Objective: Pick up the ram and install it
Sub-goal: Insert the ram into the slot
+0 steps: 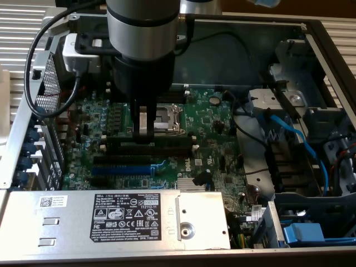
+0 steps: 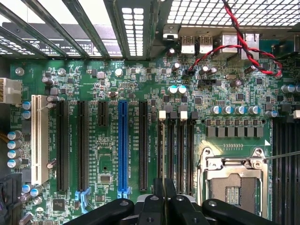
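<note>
Ram [image 2: 163,191] pinched edge-on in the tool [image 1: 146,133].

Case [image 1: 250,22] is sitting on a ribbed metal top [image 1: 16,22], with slats showing past it on both sides of the exterior view. A pale slab [image 1: 3,83] is poking in at the exterior view's left edge, possibly foam, hard to tell. A brown strip [image 1: 239,5] is showing beyond the far rim. Bright light is coming through the perforated grille [image 2: 225,11] and glaring off the slats.
</note>
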Controlling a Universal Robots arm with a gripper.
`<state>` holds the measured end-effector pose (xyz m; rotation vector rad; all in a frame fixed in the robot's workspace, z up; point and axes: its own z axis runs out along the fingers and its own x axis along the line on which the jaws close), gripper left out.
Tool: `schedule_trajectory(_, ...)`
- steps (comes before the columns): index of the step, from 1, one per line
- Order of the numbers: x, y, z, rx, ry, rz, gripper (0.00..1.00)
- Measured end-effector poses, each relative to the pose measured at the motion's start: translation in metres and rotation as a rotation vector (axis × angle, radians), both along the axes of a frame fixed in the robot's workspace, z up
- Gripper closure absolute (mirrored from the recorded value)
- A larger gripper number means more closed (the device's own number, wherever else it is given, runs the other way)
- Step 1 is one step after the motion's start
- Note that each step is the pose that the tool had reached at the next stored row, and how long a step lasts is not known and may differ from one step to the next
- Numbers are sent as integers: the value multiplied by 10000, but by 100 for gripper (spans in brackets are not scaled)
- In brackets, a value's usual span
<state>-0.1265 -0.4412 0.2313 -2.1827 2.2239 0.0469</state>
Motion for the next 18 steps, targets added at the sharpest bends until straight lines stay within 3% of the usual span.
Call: schedule_trajectory(18, 0, 0, -30, 1, 0, 0, 88)
